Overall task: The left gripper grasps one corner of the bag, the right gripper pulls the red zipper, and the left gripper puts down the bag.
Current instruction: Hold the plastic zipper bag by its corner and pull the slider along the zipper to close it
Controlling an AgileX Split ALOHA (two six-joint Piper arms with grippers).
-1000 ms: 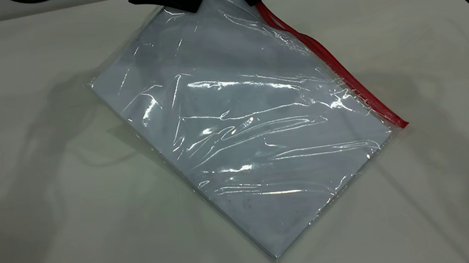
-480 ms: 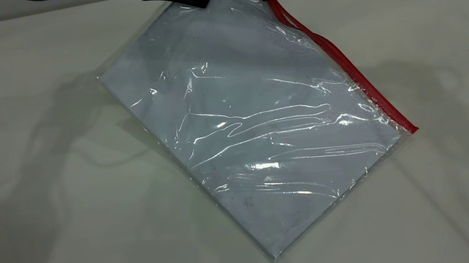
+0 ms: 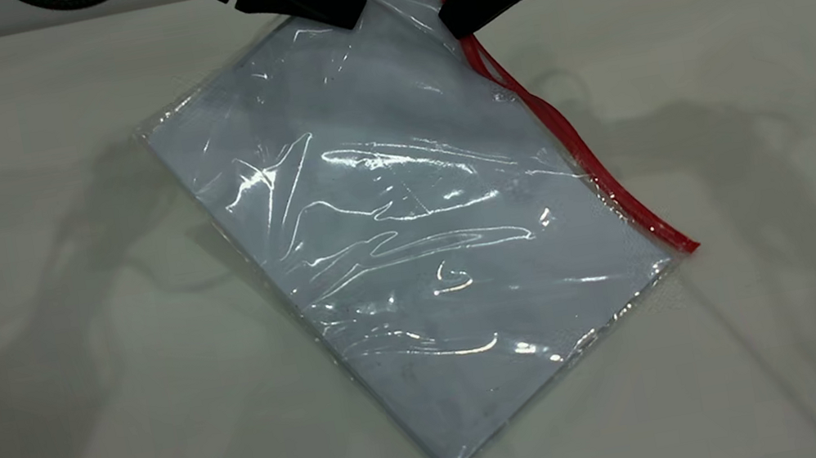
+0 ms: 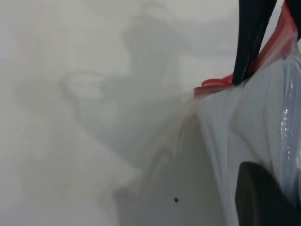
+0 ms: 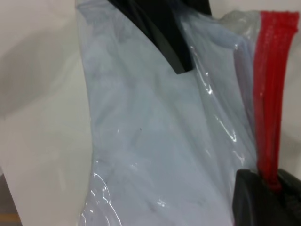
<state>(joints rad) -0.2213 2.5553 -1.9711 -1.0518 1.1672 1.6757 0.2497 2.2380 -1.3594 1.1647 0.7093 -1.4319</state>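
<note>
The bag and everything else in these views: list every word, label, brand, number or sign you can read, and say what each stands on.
None can be read.
The bag: clear plastic over plain pale sheets, no print showing.
The red zipper: plain red strip, no lettering.
The left gripper and the right gripper: plain black, no markings visible.
The table: bare, no labels.

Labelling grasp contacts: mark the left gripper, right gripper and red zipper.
left gripper [image 3: 347,13], exterior view, tip of its black jaws on the bag's raised end.
right gripper [image 3: 454,20], exterior view, jaw tips at the red strip.
red zipper [image 3: 566,132], exterior view, middle of the strip along the bag's long edge.
</note>
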